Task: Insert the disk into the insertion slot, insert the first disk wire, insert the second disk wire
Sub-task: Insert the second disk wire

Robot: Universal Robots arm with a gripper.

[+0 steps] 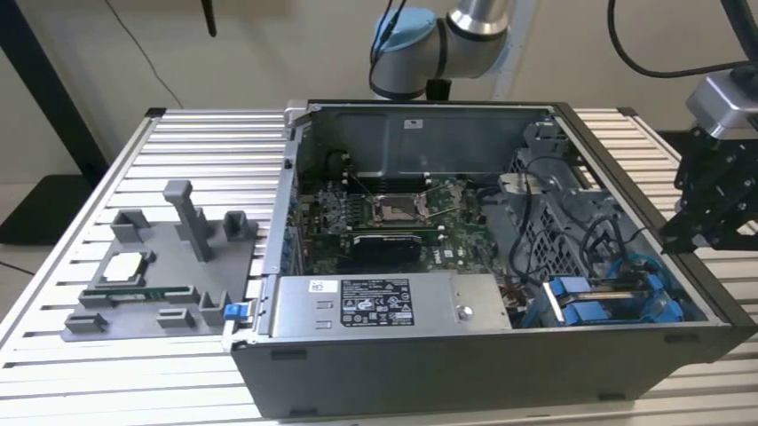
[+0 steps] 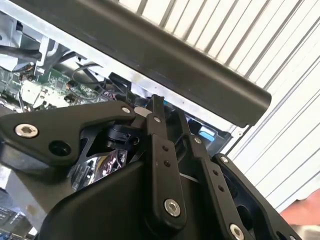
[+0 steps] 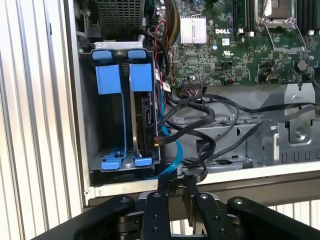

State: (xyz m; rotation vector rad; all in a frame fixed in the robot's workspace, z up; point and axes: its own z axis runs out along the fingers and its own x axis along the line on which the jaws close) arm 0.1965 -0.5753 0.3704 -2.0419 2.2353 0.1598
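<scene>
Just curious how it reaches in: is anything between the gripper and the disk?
Yes. In the first wrist view the gripper hangs outside the case's rim, which lies between it and the disk. Looped black cables also crowd the disk's near end.

The table (image 1: pixel 190 142) is pale silver, ribbed in long parallel slats; the computer case (image 1: pixel 474 373) is dark grey; the motherboard (image 3: pixel 240 55) is green; the two carrier frames (image 3: pixel 120 77) are bright blue; one data cable (image 3: pixel 175 150) is blue, most other cables (image 3: pixel 200 106) black; the gripper (image 3: pixel 175 186) is matt black; the power supply (image 1: pixel 391 306) is silver with a white label; the fixture (image 1: pixel 166 266) is plain grey.
</scene>
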